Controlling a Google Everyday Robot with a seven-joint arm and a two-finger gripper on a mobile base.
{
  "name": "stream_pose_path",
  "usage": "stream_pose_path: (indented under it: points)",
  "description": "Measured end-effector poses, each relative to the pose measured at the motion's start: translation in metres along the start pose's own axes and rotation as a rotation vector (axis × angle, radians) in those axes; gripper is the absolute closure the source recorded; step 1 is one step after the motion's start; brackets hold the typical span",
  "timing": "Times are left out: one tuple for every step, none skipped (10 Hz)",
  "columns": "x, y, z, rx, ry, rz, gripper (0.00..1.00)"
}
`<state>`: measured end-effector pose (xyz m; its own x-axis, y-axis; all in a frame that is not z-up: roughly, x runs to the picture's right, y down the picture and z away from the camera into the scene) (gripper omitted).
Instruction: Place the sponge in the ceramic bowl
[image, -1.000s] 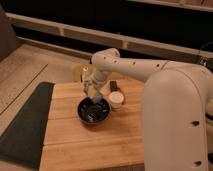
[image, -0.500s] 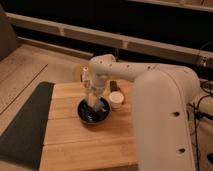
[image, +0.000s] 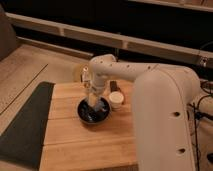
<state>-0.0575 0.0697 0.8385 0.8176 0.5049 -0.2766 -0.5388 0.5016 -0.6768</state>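
Note:
The dark glossy ceramic bowl (image: 85, 114) sits on the wooden table (image: 85, 145), left of a small white cup (image: 116, 99). My gripper (image: 93, 103) hangs straight down from the white arm, with its tip inside the bowl. A bluish patch that looks like the sponge (image: 96, 108) shows at the gripper's tip, low in the bowl. Whether the gripper still holds it cannot be made out. The gripper and wrist hide part of the bowl's inside.
A small dark block (image: 114, 86) lies just behind the white cup. A dark mat (image: 25, 125) lies along the table's left side. A yellowish object (image: 78, 72) sits at the table's back edge. My large white arm body (image: 165, 120) covers the table's right side.
The gripper has come down from just above the bowl into it, and the arm's body has shifted left, baring more of the right side.

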Motion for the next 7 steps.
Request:
stream_pose_path:
  points:
    - [0.0002, -0.0002, 0.0000, 0.000, 0.000, 0.000, 0.34]
    - [0.0003, -0.0004, -0.0001, 0.001, 0.000, 0.000, 0.25]
    - [0.0004, -0.0005, -0.0001, 0.001, 0.000, 0.001, 0.21]
    - [0.0004, -0.0006, -0.0001, 0.001, 0.000, 0.001, 0.20]
    - [0.0005, -0.0006, -0.0001, 0.001, 0.000, 0.001, 0.20]
    - [0.0006, -0.0007, -0.0001, 0.001, 0.000, 0.001, 0.20]
    - [0.0005, -0.0007, -0.0002, 0.001, 0.000, 0.001, 0.20]
